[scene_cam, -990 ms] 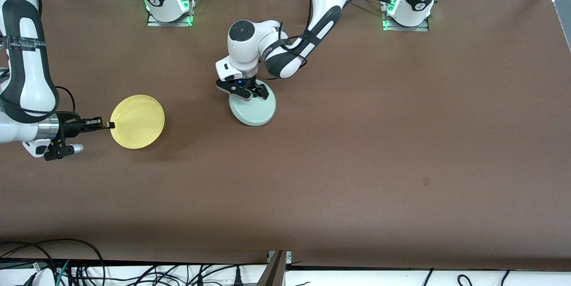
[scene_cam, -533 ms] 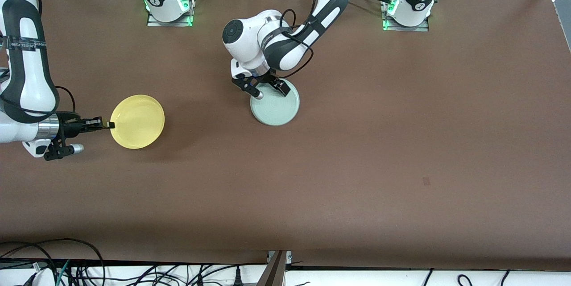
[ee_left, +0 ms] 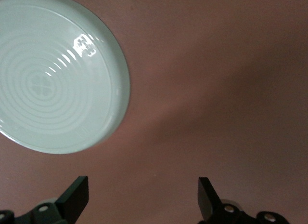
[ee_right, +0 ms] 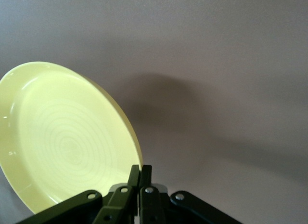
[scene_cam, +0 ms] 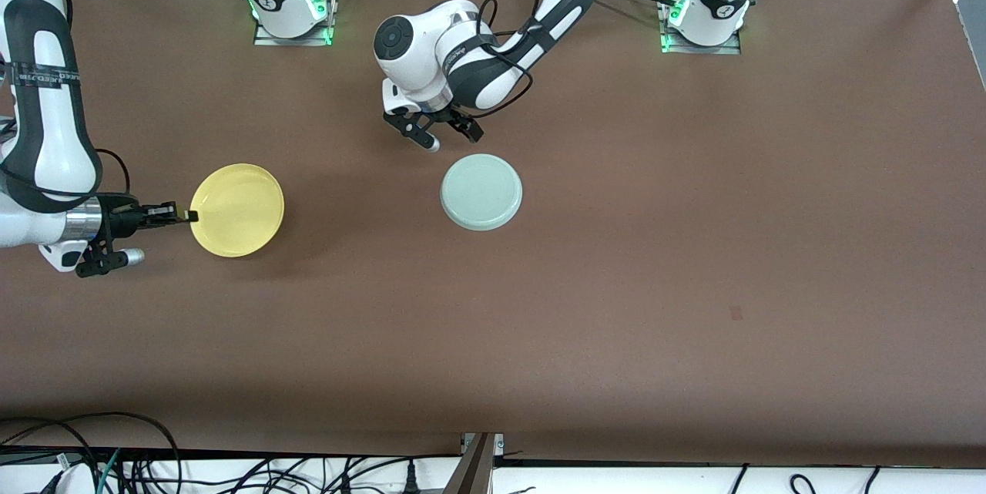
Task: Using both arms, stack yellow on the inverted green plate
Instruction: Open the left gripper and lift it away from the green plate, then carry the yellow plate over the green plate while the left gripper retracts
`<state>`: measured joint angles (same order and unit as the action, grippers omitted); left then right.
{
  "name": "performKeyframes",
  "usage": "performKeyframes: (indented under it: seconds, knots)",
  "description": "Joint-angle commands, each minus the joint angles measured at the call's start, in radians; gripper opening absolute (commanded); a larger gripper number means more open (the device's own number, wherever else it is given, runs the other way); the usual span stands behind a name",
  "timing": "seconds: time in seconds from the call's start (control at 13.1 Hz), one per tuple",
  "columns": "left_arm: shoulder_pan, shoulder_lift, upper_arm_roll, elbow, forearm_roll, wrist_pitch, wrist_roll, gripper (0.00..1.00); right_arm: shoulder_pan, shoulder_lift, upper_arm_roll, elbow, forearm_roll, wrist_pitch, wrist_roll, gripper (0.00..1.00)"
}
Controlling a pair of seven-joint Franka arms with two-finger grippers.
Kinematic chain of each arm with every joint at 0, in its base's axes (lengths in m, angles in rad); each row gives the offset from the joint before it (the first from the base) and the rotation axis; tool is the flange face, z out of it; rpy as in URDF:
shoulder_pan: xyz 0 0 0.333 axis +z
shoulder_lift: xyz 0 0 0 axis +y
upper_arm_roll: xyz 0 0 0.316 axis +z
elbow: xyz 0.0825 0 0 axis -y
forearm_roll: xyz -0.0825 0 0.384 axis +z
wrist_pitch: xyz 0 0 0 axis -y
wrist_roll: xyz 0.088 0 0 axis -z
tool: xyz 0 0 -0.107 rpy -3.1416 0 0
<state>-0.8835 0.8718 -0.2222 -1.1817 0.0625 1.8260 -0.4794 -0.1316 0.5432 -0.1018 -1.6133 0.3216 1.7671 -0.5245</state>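
The right end effector [scene_cam: 189, 215], clenched on the yellow [scene_cam: 237, 210] rim, must travel toward the left arm's end, where green [scene_cam: 481, 192] lies inverted on the surface, the left end effector [scene_cam: 449, 136] released just beside it.

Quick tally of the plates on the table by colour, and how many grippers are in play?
Yellow plate: 1, rim pinched by the right gripper
Green plate: 1, lying free, left gripper open above the table beside it
Grippers: 2
Total: 4
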Motion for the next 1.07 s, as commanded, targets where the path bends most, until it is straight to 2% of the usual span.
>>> performKeyframes:
  seconds: [0.0,0.23,0.69,0.91,0.99]
  knots:
    - [0.027,-0.019,0.000,-0.004,-0.131,0.001,0.019,1.00,0.000,0.003,-0.001,0.004,-0.012,-0.011,-0.012,0.00]
    - [0.165,-0.053,-0.006,-0.004,-0.132,-0.007,0.035,1.00,0.024,0.000,-0.001,-0.003,-0.010,-0.009,-0.003,0.00]
    - [0.513,-0.232,-0.006,-0.016,-0.133,-0.017,0.038,1.00,0.099,-0.038,0.004,-0.046,-0.003,0.000,0.101,0.00]
    - [0.636,-0.330,-0.009,-0.022,-0.121,-0.132,0.090,1.00,0.159,-0.098,0.013,-0.156,0.008,0.099,0.152,0.00]
    - [0.674,-0.365,-0.009,-0.027,-0.122,-0.183,0.116,1.00,0.168,-0.130,0.040,-0.212,0.010,0.156,0.181,0.00]
